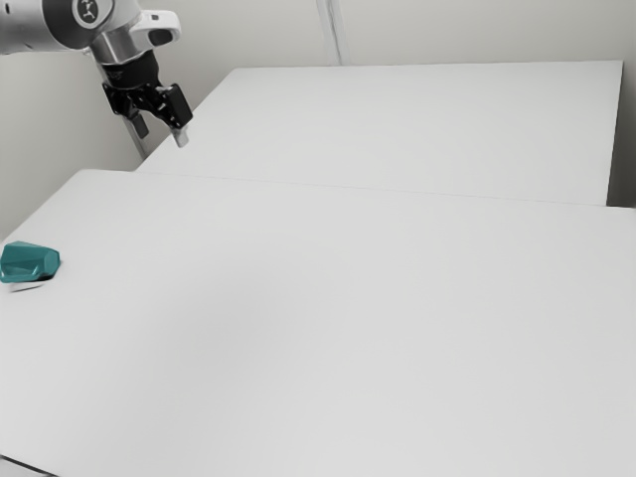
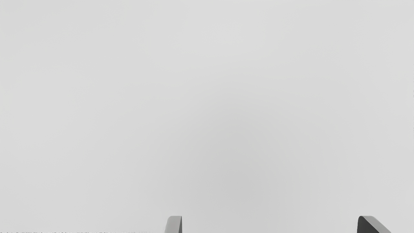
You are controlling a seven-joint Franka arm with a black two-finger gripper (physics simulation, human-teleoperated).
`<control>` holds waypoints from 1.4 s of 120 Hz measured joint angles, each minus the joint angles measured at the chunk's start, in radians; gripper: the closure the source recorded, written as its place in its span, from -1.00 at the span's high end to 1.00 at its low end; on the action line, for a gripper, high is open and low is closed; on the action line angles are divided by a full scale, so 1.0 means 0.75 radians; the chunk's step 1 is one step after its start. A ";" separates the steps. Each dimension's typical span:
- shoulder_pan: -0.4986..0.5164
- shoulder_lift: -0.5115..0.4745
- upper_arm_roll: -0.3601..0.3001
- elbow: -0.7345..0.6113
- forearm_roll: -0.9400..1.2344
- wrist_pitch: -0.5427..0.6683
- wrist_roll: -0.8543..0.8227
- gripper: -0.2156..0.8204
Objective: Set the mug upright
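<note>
The mug (image 1: 30,261), teal and faceted, lies tipped on its side on the white bench (image 1: 348,328), close against the exterior view's left edge. A small dark patch shows under its end toward the exterior view's right, and a thin pale grey mark lies on the bench just beside it, on the side nearer the camera. The hand (image 1: 161,133) hangs in the air from the white and grey arm (image 1: 60,25), which comes in at the exterior view's upper left. It is well apart from the mug and points downward at a slant. Its two fingers (image 2: 173,225) stand wide apart, with nothing clamped between them; in the wrist view a smooth, pale surface spreads beyond the tips, with a soft darker shade across it. Past the bench's far edge, a second white surface (image 1: 427,129) reaches back toward a pale wall (image 1: 477,30). A thin dark line (image 1: 28,466) crosses the exterior view's lower left corner.
</note>
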 joint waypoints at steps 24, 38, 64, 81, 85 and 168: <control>-0.029 0.009 0.018 0.020 -0.003 -0.015 -0.066 0.56; 0.018 0.016 0.002 0.043 -0.005 -0.024 -0.094 0.56; 0.256 0.118 -0.002 0.181 -0.022 -0.028 -0.112 0.56; 0.480 0.227 -0.002 0.310 -0.120 -0.022 -0.065 0.56; 0.531 0.259 -0.002 0.349 -0.153 -0.020 -0.044 0.56; 1.384 0.779 -0.271 0.665 -0.912 0.264 0.767 0.56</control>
